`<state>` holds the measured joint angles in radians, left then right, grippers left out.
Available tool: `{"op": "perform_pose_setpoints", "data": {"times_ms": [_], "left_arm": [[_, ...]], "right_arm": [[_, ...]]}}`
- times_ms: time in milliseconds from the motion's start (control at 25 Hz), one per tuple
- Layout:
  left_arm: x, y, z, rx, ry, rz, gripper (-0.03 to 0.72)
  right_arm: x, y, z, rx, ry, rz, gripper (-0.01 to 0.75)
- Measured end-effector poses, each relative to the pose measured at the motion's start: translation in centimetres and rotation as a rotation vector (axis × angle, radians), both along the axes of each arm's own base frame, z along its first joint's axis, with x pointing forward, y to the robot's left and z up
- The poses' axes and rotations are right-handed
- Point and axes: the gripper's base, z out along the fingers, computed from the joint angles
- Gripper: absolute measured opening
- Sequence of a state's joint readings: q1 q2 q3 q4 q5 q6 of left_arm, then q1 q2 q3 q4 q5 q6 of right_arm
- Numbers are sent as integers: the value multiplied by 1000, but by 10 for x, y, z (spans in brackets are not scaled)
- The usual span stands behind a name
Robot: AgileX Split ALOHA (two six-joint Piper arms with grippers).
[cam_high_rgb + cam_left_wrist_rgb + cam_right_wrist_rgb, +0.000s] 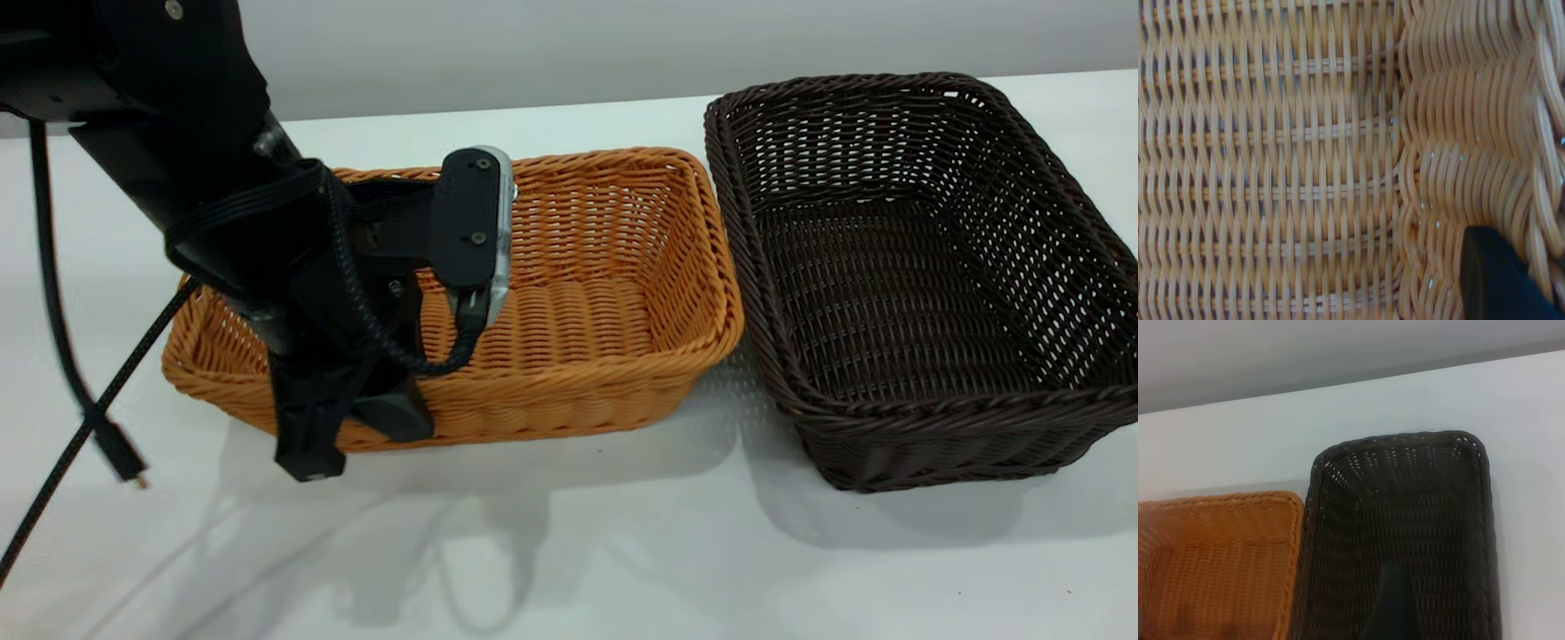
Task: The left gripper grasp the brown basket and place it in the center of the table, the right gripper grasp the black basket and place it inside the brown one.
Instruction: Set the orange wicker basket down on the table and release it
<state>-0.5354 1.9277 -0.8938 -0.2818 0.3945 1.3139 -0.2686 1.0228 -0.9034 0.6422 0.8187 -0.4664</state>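
Exterior view: left claw (356, 436) sits at lower left of the frame, down at the near left corner of the brown basket (578, 293). One dark finger (396, 413) lies against the outside of the near wall, the other part drops past the rim. It looks pinched on that wall, but how far the fingers are apart can't be read from here. A braided cord (80, 427) dangles at far left, its plug just above the surface (569, 551). Brown basket is left of centre, flat on the white surface. Black basket (916, 267) is at right, upright, its left rim just beside the brown basket's right rim; touching or not, can't tell. Both baskets look empty.

Left wrist view: frame is filled with orange-tan weave, basket floor on the left, wall (1471, 153) and braided rim toward the right. One black fingertip (1495, 273) shows at lower right, pressed against the weave near the rim.

Right wrist view: right claw hangs above the black basket (1405, 520), which fills the lower centre. A single dark finger (1391, 607) shows at bottom centre over the basket's inside; its opening can't be told. Brown basket (1218, 567) sits at lower left, right beside the black one. White surface (1271, 440) runs across the upper half.
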Motion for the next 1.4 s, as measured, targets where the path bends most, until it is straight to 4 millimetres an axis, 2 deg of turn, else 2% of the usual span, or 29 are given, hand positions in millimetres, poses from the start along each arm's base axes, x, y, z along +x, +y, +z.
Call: {"op": "perform_pose_setpoints", "data": {"times_ms": [240, 400, 520, 720, 880, 1000, 1200, 1400], "left_arm": [[0, 0, 0, -1, 1, 4, 105], [-1, 0, 0, 0, 21, 11, 140], [-4, 1, -1, 6, 45, 10, 213], [-3, 0, -1, -1, 41, 45, 416], [2, -1, 6, -29, -10, 95, 514], [2, -1, 22, -52, -48, 88, 529], [-1, 1, 61, -114, -133, 84, 532], [-19, -6, 97, -176, -165, 73, 532]], "right_arm": [[0, 0, 0, 2, 5, 4, 563], [0, 0, 0, 2, 5, 4, 563], [0, 0, 0, 2, 5, 4, 563], [0, 0, 0, 2, 5, 4, 563], [0, 0, 0, 1, 6, 4, 563], [0, 0, 0, -1, 5, 6, 563], [3, 0, -4, 7, 28, 11, 563], [3, 1, -5, 18, 41, 20, 563]]}}
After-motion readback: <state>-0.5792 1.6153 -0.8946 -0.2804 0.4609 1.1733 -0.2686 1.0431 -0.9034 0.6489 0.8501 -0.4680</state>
